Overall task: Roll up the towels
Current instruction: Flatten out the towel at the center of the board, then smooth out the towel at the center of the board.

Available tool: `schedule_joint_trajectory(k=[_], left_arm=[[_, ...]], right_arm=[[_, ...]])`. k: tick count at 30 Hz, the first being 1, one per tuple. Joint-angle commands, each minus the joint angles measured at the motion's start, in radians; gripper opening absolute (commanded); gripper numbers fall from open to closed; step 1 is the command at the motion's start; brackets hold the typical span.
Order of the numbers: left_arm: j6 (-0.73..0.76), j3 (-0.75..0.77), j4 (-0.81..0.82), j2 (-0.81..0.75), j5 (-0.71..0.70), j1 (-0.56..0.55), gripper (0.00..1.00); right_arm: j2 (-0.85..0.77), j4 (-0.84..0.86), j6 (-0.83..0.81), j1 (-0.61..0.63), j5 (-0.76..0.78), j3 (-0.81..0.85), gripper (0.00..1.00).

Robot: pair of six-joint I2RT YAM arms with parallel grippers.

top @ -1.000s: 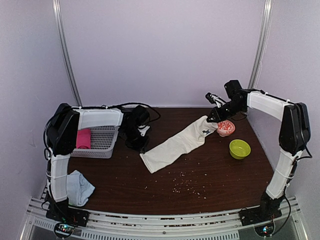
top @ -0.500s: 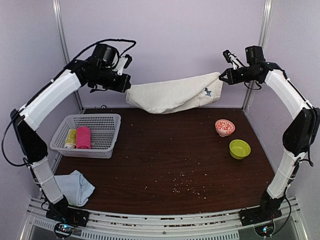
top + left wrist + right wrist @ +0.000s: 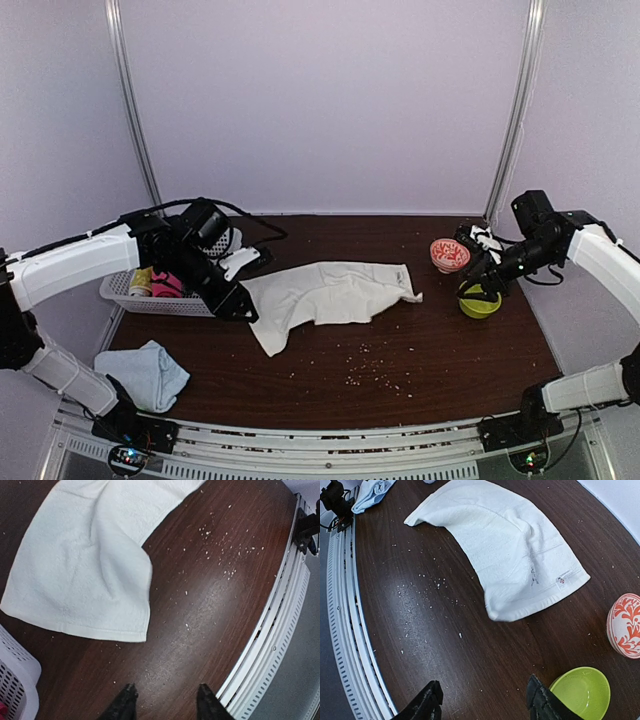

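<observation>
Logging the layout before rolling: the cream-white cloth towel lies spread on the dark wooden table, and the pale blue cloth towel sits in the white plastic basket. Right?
No. The pale blue cloth towel lies crumpled on the table, outside the white plastic basket; the top view shows it.

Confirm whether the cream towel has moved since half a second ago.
Yes. The cream towel came down from midair onto the table, now lying between basket and red bowl.
</observation>
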Motion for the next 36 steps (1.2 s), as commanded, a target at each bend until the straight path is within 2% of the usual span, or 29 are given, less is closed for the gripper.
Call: schedule_joint_trajectory(k=[1, 4, 7, 10, 14, 17, 24, 36], left_arm=[[0.023, 0.093, 0.047, -0.112, -0.001, 0.01, 0.48], [-0.012, 0.123, 0.089, -0.072, -0.098, 0.01, 0.52], [-0.047, 0.164, 0.093, 0.064, -0.171, 0.011, 0.45], [-0.083, 0.195, 0.09, 0.197, -0.177, 0.01, 0.25], [-0.107, 0.201, 0.114, 0.326, -0.191, 0.009, 0.01], [-0.115, 0.184, 0.114, 0.376, -0.233, 0.01, 0.0], [-0.139, 0.111, 0.111, 0.385, -0.205, 0.0, 0.0], [-0.164, 0.009, 0.136, 0.417, -0.151, -0.039, 0.0]], right_arm=[[-0.003, -0.014, -0.079, 0.002, 0.013, 0.042, 0.59], [0.048, 0.108, 0.049, 0.002, 0.022, 0.081, 0.55], [0.161, 0.196, 0.184, 0.004, 0.045, 0.141, 0.48], [0.281, 0.195, 0.229, 0.031, 0.089, 0.213, 0.42], [0.394, 0.227, 0.245, 0.104, 0.184, 0.234, 0.4], [0.468, 0.225, 0.236, 0.179, 0.257, 0.225, 0.37], [0.544, 0.227, 0.182, 0.286, 0.378, 0.111, 0.35], [0.596, 0.261, 0.155, 0.297, 0.469, 0.047, 0.33]])
